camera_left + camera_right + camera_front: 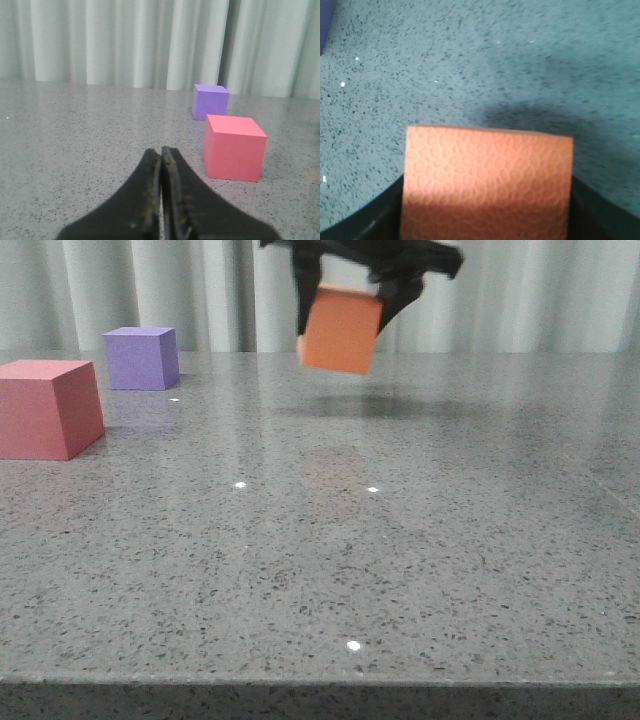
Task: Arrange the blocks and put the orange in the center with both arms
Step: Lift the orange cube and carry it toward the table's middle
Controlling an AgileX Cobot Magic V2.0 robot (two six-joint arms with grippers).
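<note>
My right gripper [345, 312] is shut on the orange cube [340, 330] and holds it tilted in the air above the far middle of the table. In the right wrist view the orange cube [487, 182] fills the space between the jaws. The red-pink cube [45, 407] sits at the left edge, and the purple cube [142, 357] stands behind it. My left gripper [161, 152] is shut and empty, low over the table, with the red-pink cube [232, 146] and the purple cube [210, 101] ahead of it to one side.
The grey speckled table [400, 540] reaches its front edge near the bottom of the front view. A pale curtain [560, 300] hangs behind the table.
</note>
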